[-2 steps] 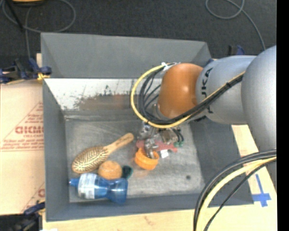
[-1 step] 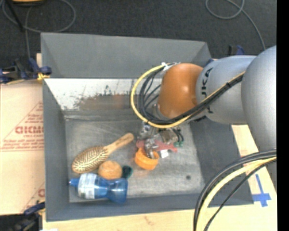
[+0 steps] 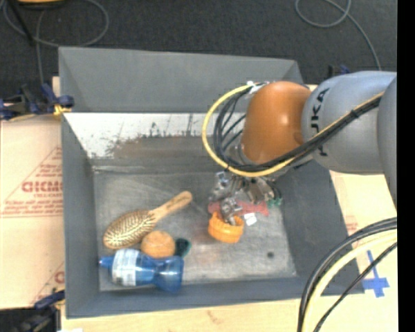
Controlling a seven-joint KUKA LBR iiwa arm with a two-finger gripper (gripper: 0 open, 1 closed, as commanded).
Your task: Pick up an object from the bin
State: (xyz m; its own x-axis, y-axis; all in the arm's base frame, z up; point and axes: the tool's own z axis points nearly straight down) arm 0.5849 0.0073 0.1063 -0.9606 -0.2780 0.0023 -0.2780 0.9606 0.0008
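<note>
Camera view: gripper (image 3: pixel 228 209) hangs right over a small orange rounded piece (image 3: pixel 224 232) on the mid-right floor of the grey bin (image 3: pixel 79 206). We cannot tell how wide it stands. In our judgement: centre on the piece, go straight down, close, lift clear. The bin also holds a wooden hairbrush (image 3: pixel 135 225), orange ball (image 3: pixel 158 243) and blue plastic bottle (image 3: pixel 142 270), clustered lower left, well apart.

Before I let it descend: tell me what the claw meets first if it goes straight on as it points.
Probably the small orange rounded thing lying just below the claw. Depth is unclear from above, so it may sit slightly beside that line.
</note>
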